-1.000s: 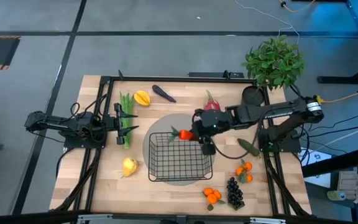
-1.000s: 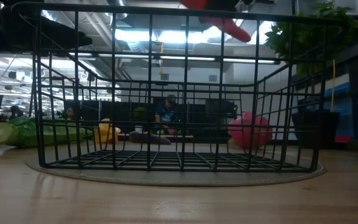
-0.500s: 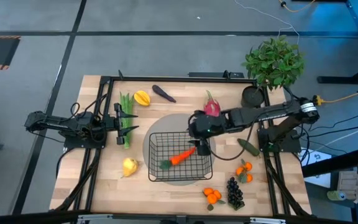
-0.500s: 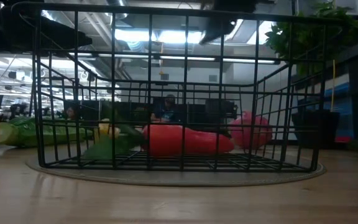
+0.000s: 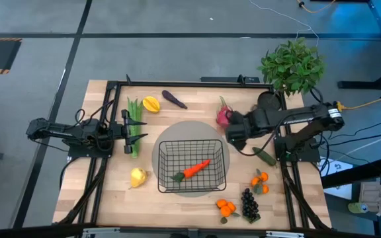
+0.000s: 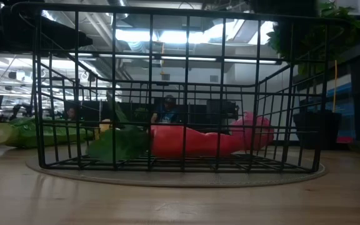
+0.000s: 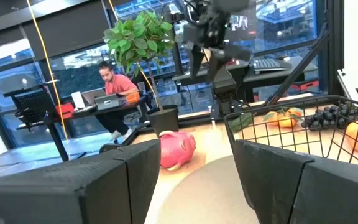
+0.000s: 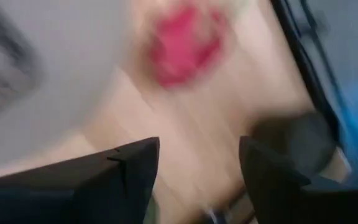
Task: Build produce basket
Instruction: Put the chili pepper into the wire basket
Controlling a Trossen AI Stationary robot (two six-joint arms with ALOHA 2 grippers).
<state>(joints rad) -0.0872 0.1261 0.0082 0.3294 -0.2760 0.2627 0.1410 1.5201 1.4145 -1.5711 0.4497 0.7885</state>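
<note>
Black wire basket (image 5: 192,165) sits mid-surface on a round grey mat (image 5: 177,132) in the high view, w/ an orange carrot (image 5: 196,168) lying slantwise inside, leafy end toward the left arm. Right claw (image 5: 233,131) hangs just off the basket's far right corner, beside the pink dragon fruit (image 5: 224,116), fingers spread, nothing in them. Left claw (image 5: 139,123) is parked at the left side by the green stalks (image 5: 133,125), part open, empty. Around the wooden surface (image 5: 111,192): yellow fruit (image 5: 151,104), eggplant (image 5: 174,98), a second yellow fruit (image 5: 138,176), small oranges (image 5: 227,208) and grapes (image 5: 249,203) at the near edge (all outside the basket).

Low view: carrot (image 6: 189,142) rests on the basket (image 6: 167,87) floor, leaves (image 6: 120,144) on the picture's left; dragon fruit (image 6: 258,131) shows behind the wires.

Left wrist view: dragon fruit (image 7: 176,149) on the surface, basket rim (image 7: 278,121) nearby, oranges (image 7: 283,118) and grapes (image 7: 337,115) past it; a person (image 7: 114,84) sits at a desk in the room behind.

Right wrist view: blurred; a pink blob ahead of the parted fingers (image 8: 129,168), prob. the dragon fruit (image 8: 185,50).
</note>
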